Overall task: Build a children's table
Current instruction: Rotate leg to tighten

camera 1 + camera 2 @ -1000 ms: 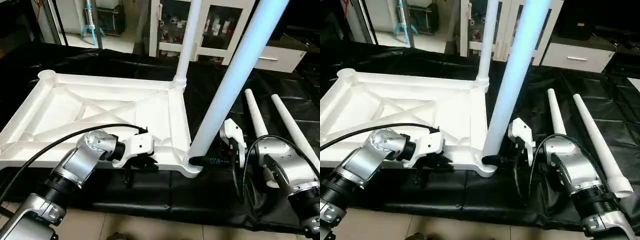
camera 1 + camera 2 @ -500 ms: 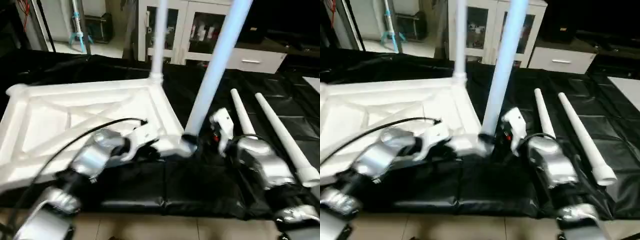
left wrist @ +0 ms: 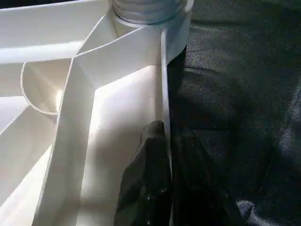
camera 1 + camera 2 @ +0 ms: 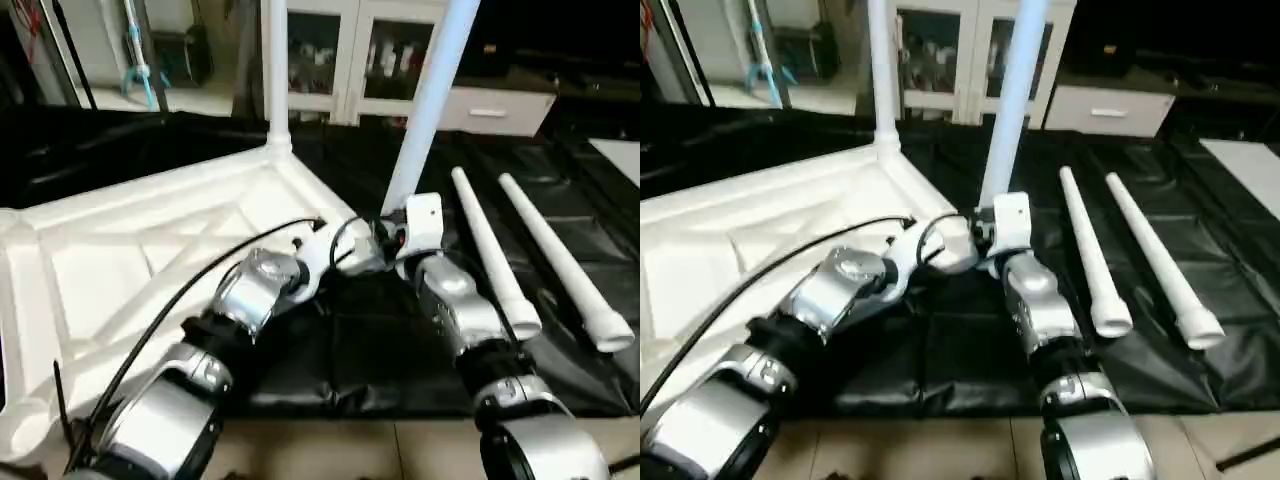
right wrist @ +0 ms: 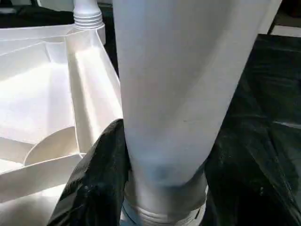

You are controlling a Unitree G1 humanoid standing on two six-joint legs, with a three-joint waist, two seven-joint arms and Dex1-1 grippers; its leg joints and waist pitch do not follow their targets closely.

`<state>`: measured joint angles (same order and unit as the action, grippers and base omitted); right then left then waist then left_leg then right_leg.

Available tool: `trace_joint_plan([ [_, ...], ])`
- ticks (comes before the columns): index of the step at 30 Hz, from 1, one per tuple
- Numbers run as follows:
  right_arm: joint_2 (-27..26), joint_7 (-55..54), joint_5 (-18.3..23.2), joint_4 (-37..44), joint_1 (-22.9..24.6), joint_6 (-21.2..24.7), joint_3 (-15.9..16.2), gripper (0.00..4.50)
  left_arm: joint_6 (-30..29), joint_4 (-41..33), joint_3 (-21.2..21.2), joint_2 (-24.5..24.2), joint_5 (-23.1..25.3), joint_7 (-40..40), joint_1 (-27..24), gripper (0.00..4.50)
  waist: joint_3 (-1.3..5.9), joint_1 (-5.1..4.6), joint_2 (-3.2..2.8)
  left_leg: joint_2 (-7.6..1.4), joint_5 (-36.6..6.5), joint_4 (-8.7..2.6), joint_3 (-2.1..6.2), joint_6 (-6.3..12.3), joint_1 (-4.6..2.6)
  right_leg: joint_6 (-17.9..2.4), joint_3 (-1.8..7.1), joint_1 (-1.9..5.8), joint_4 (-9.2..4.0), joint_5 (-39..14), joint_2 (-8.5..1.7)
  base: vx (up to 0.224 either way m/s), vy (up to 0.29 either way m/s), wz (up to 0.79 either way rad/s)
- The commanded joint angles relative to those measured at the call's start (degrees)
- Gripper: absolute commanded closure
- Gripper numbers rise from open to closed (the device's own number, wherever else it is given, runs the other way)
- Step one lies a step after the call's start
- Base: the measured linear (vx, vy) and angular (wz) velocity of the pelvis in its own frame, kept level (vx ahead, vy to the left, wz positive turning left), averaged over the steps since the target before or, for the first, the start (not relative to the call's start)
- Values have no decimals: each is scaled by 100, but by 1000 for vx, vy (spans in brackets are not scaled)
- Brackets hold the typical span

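Since a second ago both our arms have drawn together at the top's [image 4: 120, 250] near corner. Our right hand [image 5: 160, 188] clamps the second leg [image 4: 425, 110], upright at 12 o'clock; our left hand [image 3: 164, 155] pinches the rim. Next, probably fetch a spare leg [image 4: 490, 250], lying 6-to-12 on the surface [image 4: 560, 180].

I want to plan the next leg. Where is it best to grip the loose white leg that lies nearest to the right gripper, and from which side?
Probably mid-shaft on the nearer loose leg, coming from above. It lies flat on the black cloth with a clear gap to the second loose leg, so fingers could straddle the tube. It tapers, so mid-shaft should balance better than the thin far tip.
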<state>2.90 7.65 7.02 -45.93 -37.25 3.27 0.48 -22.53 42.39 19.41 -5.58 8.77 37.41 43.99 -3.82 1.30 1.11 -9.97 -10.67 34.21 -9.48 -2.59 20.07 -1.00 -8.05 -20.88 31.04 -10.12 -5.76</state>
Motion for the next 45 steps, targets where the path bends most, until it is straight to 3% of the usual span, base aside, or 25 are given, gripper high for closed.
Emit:
trace_joint_plan([
  [1, -129, 454, 127, -286, 136, 107, 37, 257, 511, -187, -56, 148, -29, -44, 355, 450, 302, -56, 2, -326, -3448, -468, 228, -218, -227, -212, 143, 18, -595, -3467, -486, 0, 0, 0],
  [2, -129, 454, 127, -286, 136, 107, 37, 257, 511, -187, -56, 148, -29, -44, 355, 450, 302, -56, 2, -326, -3448, -468, 228, -218, -227, -212, 143, 18, -595, -3467, -486, 0, 0, 0],
  [3, -122, 914, 412, -76, 189, 129, -75, 201, 562, -229, -23, 100, -52, 67, 297, 450, 303, -71, 3, -350, -3539, -504, 245, -206, -190, -169, 92, 64, -575, -3392, -481, 0, 0, 0],
  [6, -47, 1185, 617, 259, 287, 156, -164, 187, 615, -315, 12, 32, -66, 226, 216, 450, 307, -38, 18, -354, -3490, -513, 238, -207, -179, -235, 149, 35, -552, -3294, -517, 0, 0, 0],
  [7, -24, 1241, 656, 330, 308, 145, -184, 181, 630, -332, 19, 16, -72, 265, 198, 450, 324, -28, 17, -356, -3329, -521, 239, -199, -142, -277, 169, 64, -532, -3256, -537, 0, 0, 0],
  [9, 272, 1465, 810, 883, 522, 265, -291, 143, 660, -519, 80, -119, -113, 538, 67, 450, 329, 28, 17, -363, -3117, -532, 207, -151, -143, -344, 228, 45, -518, -3094, -537, 0, 0, 0],
  [11, 416, 1565, 821, 1077, 616, 302, -292, 140, 700, -598, 114, -180, -126, 659, 12, 450, 362, 76, 15, -375, -2734, -557, 184, -103, -87, -462, 287, 83, -457, -2735, -541, 0, 0, 0],
  [12, 539, 1710, 826, 1231, 700, 345, -293, 116, 682, -660, 128, -224, -139, 736, -33, 450, 408, 104, 23, -392, -2351, -563, 167, -59, -45, -629, 333, 109, -374, -2246, -531, 0, 0, 0],
  [14, 993, 2390, 933, 1811, 1026, 572, -267, 105, 676, -851, 172, -390, -195, 1053, -184, 450, 456, 179, 24, -404, -1703, -534, 100, 68, -19, -901, 385, 116, -251, -1391, -501, 0, 0, 0],
  [15, 1131, 2603, 967, 1969, 1118, 626, -239, 95, 708, -903, 198, -452, -204, 1167, -224, 450, 451, 217, 56, -415, -1404, -510, 37, 233, -37, -1087, 415, 74, -190, -991, -466, 62, -25, 9],
  [16, 1241, 2789, 1007, 2096, 1193, 673, -223, 95, 765, -941, 225, -504, -205, 1274, -255, 450, 431, 242, 118, -352, -1389, -470, -27, 366, -12, -1136, 456, 49, -208, -1207, -449, 62, -25, 9],
  [17, 1379, 2995, 1056, 2224, 1272, 733, -205, 86, 746, -997, 242, -570, -221, 1387, -302, 450, 440, 271, 101, -347, -1360, -442, -41, 391, -17, -1159, 494, 40, -188, -1251, -473, 75, -35, 9],
  [18, 1559, 3263, 1135, 2385, 1371, 799, -184, 74, 765, -1058, 282, -662, -225, 1536, -358, 450, 486, 294, 120, -335, -1021, -413, -53, 507, 57, -1221, 521, 87, -103, -1005, -472, 65, -46, 3],
  [19, 1762, 3562, 1239, 2545, 1466, 896, -178, 59, 845, -1139, 352, -785, -237, 1762, -431, 450, 484, 330, 99, -332, -800, -402, -56, 646, 70, -1260, 517, 89, -72, -798, -448, 65, -46, 3],
  [20, 1762, 3562, 1239, 2545, 1466, 896, -178, 59, 845, -1139, 352, -785, -237, 1762, -431, 450, 489, 341, 106, -348, -711, -394, -66, 698, 71, -1271, 524, 92, -49, -695, -447, 0, 0, 0],
  [21, 2094, 3989, 1277, 2719, 1580, 955, -148, 52, 881, -1325, 462, -1012, -260, 2143, -567, 450, 488, 372, 84, -353, -572, -394, -66, 743, 63, -1335, 518, 86, -32, -584, -436, 0, 0, 0],
  [23, 2396, 4336, 1221, 2760, 1622, 945, -89, 31, 974, -1599, 577, -1286, -334, 2621, -733, 450, 478, 408, 87, -367, -620, -390, -67, 732, 53, -1367, 520, 74, -19, -626, -434, 0, 0, 0],
  [26, 2615, 4608, 1130, 2719, 1610, 879, -11, 7, 908, -1915, 639, -1517, -433, 3014, -889, 450, 455, 378, 77, -366, -793, -406, -70, 640, 48, -1336, 516, 55, -50, -884, -415, 0, 0, 0],
  [27, 2764, 4845, 1005, 2683, 1582, 808, 90, 2, 890, -2156, 664, -1674, -519, 3295, -1008, 450, 448, 373, 97, -376, -962, -414, -56, 517, 46, -1282, 514, 62, -67, -1172, -424, 0, 0, 0],
  [30, 2881, 5115, 935, 2666, 1540, 801, 248, 2, 778, -2381, 706, -1809, -622, 3551, -1108, 450, 429, 362, 79, -385, -1133, -434, -55, 370, 20, -1225, 525, 35, -92, -1437, -411, 0, 0, 0],
  [37, 3043, 5941, 773, 2615, 1348, 690, 785, 2, 800, -2496, 735, -2003, -599, 3646, -1175, 450, 399, 364, 137, -379, -1500, -443, -44, 202, -9, -1041, 557, -13, -149, -2013, -412, 0, 0, 0],
  [45, 3017, 6116, 648, 2413, 1211, 520, 928, 2, 780, -2504, 736, -2034, -577, 3652, -1170, 450, 424, 371, 154, -375, -1275, -434, -38, 236, 19, -1144, 566, 20, -84, -1592, -405, 0, 0, 0],
])
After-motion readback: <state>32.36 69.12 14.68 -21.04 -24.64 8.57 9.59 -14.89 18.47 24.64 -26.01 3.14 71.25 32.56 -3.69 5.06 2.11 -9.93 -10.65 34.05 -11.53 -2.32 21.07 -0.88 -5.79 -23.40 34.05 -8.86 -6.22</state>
